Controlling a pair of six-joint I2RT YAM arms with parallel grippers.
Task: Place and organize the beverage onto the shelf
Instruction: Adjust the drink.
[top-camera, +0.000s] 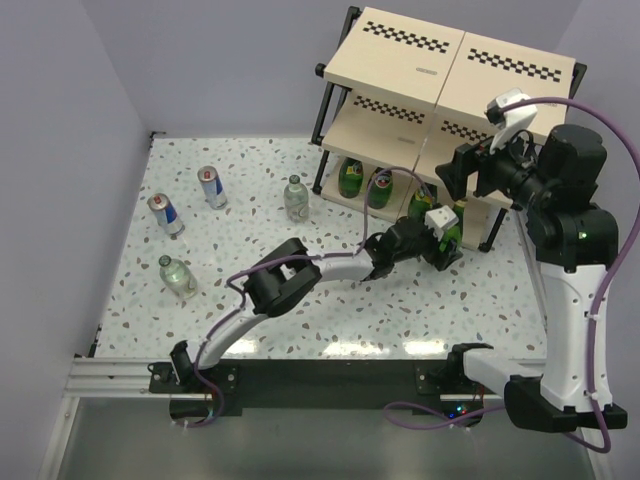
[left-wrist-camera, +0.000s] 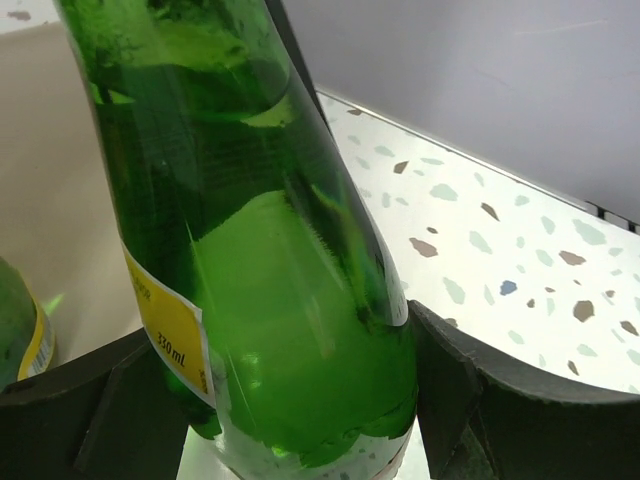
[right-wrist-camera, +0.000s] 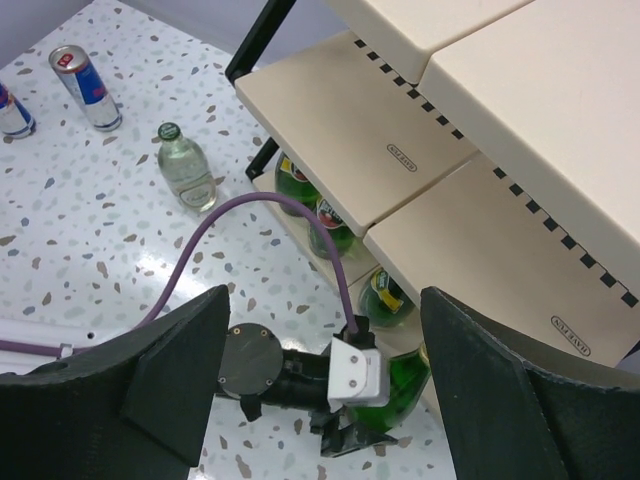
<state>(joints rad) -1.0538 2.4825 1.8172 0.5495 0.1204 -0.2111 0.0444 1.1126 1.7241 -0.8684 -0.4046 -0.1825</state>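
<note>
Overhead view: a three-tier rack of black metal tubes and pale beige checker-marked boards fills the upper right, with three green glass bottles on its lowest tier. At centre right the left gripper is clamped on a fourth green glass bottle just right of them, while two blue-and-silver slim cans and two clear bottles stand on the speckled table at left. Left wrist view: the held bottle fills the frame, with a black finger against each side. Right wrist view: the right gripper looks down on the rack, its jaws wide apart and empty.
</note>
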